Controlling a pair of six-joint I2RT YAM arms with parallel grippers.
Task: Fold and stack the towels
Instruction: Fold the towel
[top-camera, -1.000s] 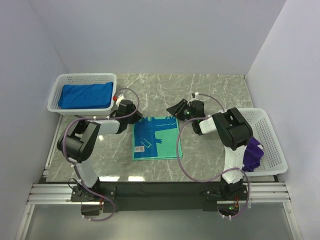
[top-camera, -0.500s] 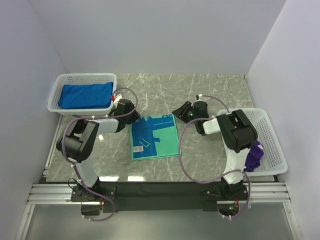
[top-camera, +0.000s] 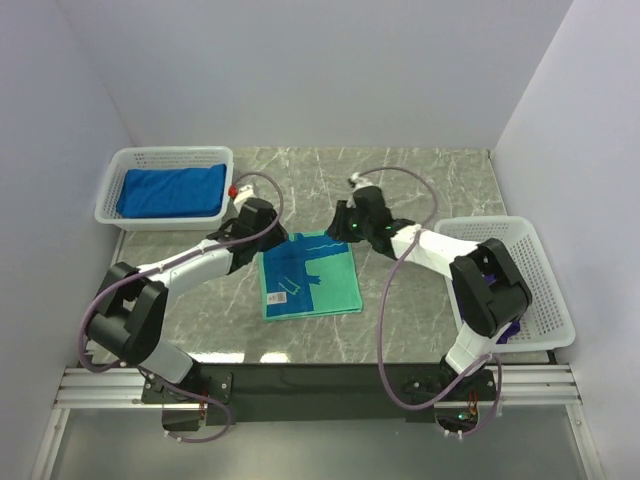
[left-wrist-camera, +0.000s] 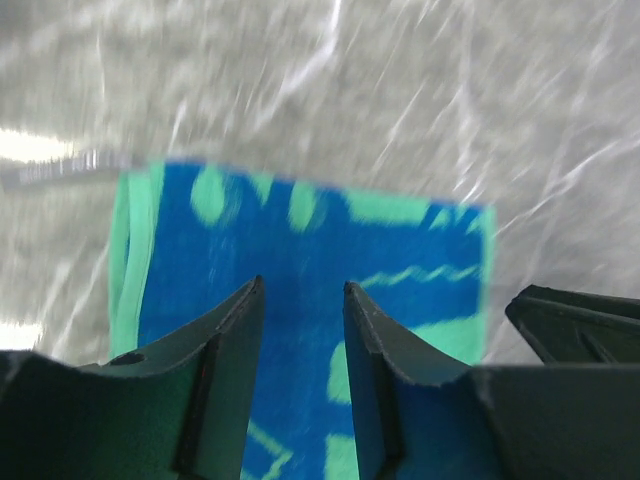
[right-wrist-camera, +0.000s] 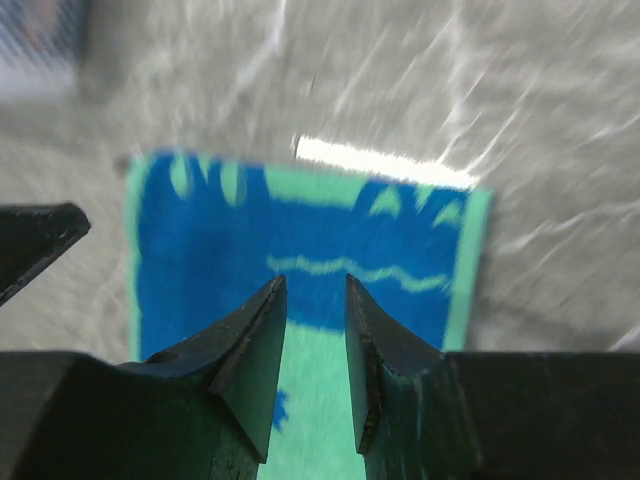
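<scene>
A teal-and-blue patterned towel (top-camera: 310, 277) lies folded flat on the marble table, also seen in the left wrist view (left-wrist-camera: 300, 225) and the right wrist view (right-wrist-camera: 300, 225). My left gripper (top-camera: 278, 238) hovers over its far left corner, open, with nothing between the fingers (left-wrist-camera: 302, 288). My right gripper (top-camera: 341, 229) hangs over the far right corner, also open and empty (right-wrist-camera: 314, 280). A plain blue towel (top-camera: 172, 190) lies folded in the left basket (top-camera: 165, 157).
A white mesh basket (top-camera: 520, 255) stands at the right edge, partly behind my right arm. White walls close the table in at the back and both sides. Bare marble (top-camera: 420, 180) lies beyond the towel.
Both grippers have risen from the patterned towel's far edge. The left jaws have widened, the right have narrowed slightly. The towel has stayed in about the same place.
</scene>
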